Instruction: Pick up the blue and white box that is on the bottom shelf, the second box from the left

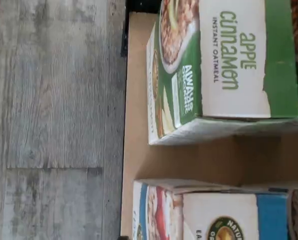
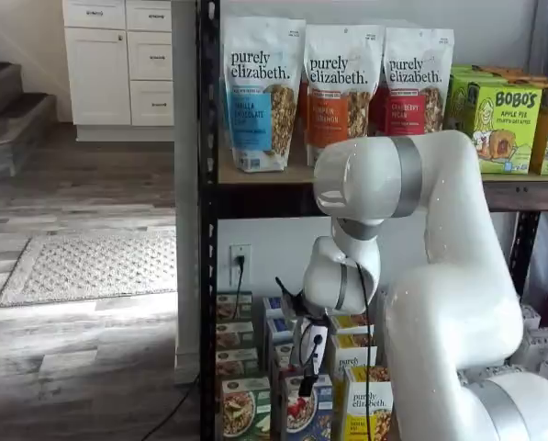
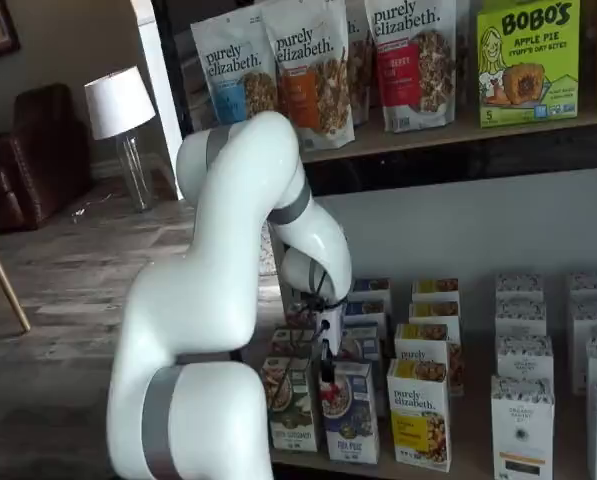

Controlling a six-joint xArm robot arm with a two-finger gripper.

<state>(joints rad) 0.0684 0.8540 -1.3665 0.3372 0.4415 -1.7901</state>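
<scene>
End effector (image 3: 327, 368) hangs w/ black fingers just above the blue and white box (image 3: 351, 410) at front of the bottom shelf (image 3: 458, 462), grip state can't be told, nothing held, green-fronted box (image 3: 289, 404) just beside it, purely elizabeth box (image 3: 419, 414) on other side.

The blue and white box (image 3: 350, 410) is showing printed cardboard with a slight sheen, and so is the green-fronted box (image 1: 223, 70); its torn-looking white edge is reading as raw paperboard. The bottom shelf (image 1: 139, 150) is looking like smooth, matt tan board in the wrist view. The arm (image 2: 439, 276) is gleaming as glossy white plastic with grey bands. The floor (image 1: 49, 120) is appearing as grey, grainy wood planking.
</scene>
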